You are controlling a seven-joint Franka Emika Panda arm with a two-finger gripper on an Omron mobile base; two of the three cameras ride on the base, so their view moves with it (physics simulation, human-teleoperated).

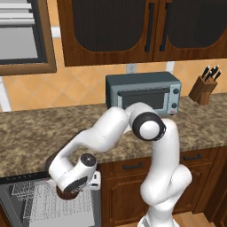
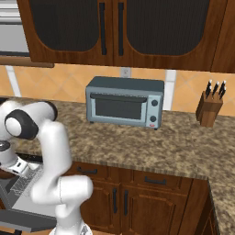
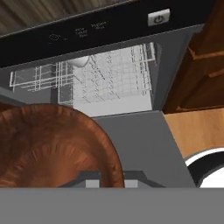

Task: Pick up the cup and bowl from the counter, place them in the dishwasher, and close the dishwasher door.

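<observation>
One glossy, round reddish-brown bowl (image 3: pixel 52 146) is sitting clamped in the narrowly set gripper (image 3: pixel 109 177), hanging over the open dishwasher (image 3: pixel 109 83) and its one white wire rack (image 1: pixel 48 201), below one speckled granite counter (image 1: pixel 31 133) carrying one boxy grey toaster oven (image 1: pixel 144 93).

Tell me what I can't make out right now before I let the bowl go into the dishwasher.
- tool: left base view, its fingertips sit behind the wrist and the bowl.
- bowl: hand view, left side cut off by the picture edge; its lower rim is cut off below.
- cup: hand view, only a pale shape behind the wire rack; too small to confirm.
- dishwasher: right base view, partly hidden behind the arm.
</observation>
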